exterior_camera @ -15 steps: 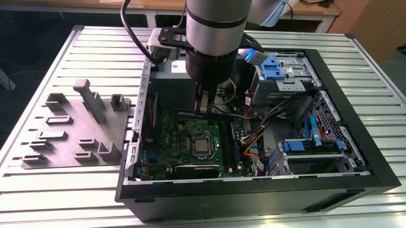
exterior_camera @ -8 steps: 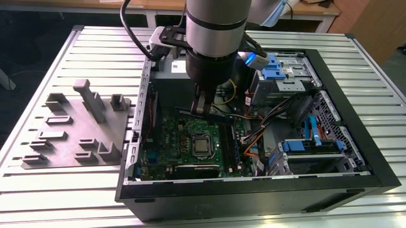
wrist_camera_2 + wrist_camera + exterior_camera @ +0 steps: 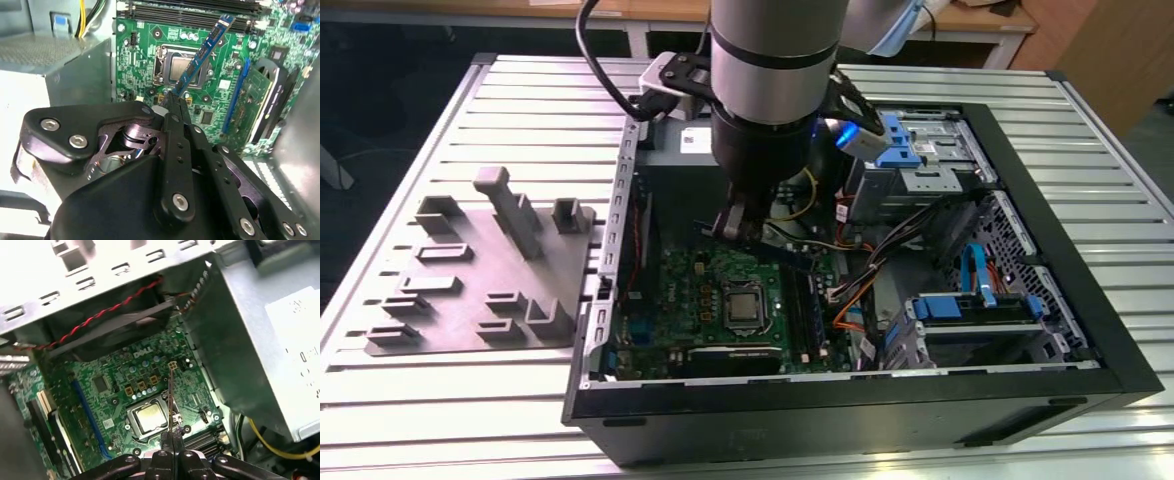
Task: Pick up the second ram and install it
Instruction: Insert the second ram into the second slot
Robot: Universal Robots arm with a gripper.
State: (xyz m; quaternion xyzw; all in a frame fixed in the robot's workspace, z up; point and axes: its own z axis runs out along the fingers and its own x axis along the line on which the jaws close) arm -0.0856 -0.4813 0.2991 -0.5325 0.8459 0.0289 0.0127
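The slatted worktop (image 3: 440,130) carried an open computer case (image 3: 854,415), which reached from its middle to its near edge, and a grey fixture plate (image 3: 467,300) lay toward the edge on the exterior view's left. The arm (image 3: 774,60) reached down into the case over the green motherboard (image 3: 140,65). The long black memory slots (image 3: 190,14) ran along one edge of the board, beyond the processor socket (image 3: 175,65). The second ram (image 3: 202,52) was off the plate and in the air, tilted above the socket. Its free end pointed toward the slots but touched none of them. The gripper (image 3: 175,97) had its jaws pinched on the stick's near end. By this showing the pick-up was done, while seating the stick in a slot was not yet done.
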